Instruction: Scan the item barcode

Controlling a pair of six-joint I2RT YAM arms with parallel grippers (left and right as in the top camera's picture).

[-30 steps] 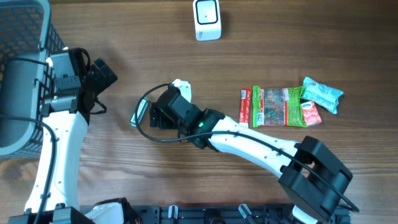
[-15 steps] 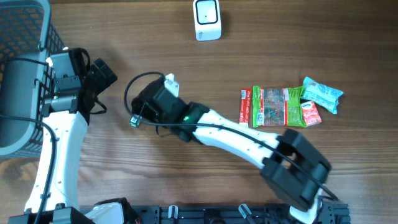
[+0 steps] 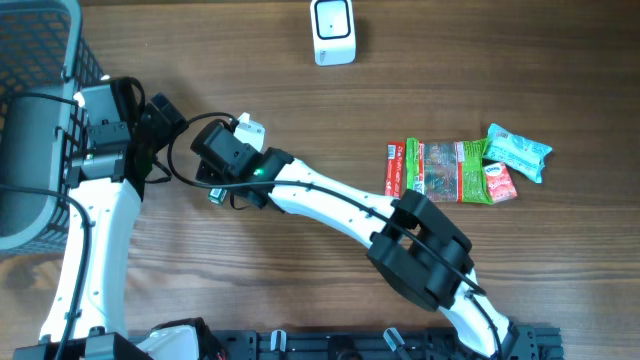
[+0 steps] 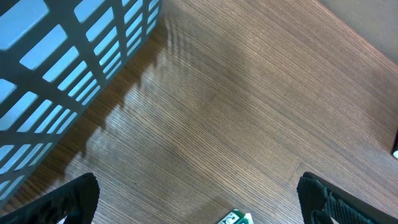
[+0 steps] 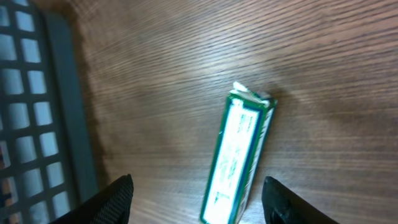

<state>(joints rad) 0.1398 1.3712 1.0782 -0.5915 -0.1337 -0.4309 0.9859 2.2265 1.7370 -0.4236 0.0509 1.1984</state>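
Lying on grained wood table (image 5: pixel 155 62), slim rectangular packet (image 5: pixel 239 165).

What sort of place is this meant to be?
Likely a mock shop checkout on a wooden table: a white barcode scanner, a blue basket and packaged snacks.

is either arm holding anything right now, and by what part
Nothing is held. The right gripper has open jaws either side of the green pack, lying on the table untouched. The left gripper is open and empty.
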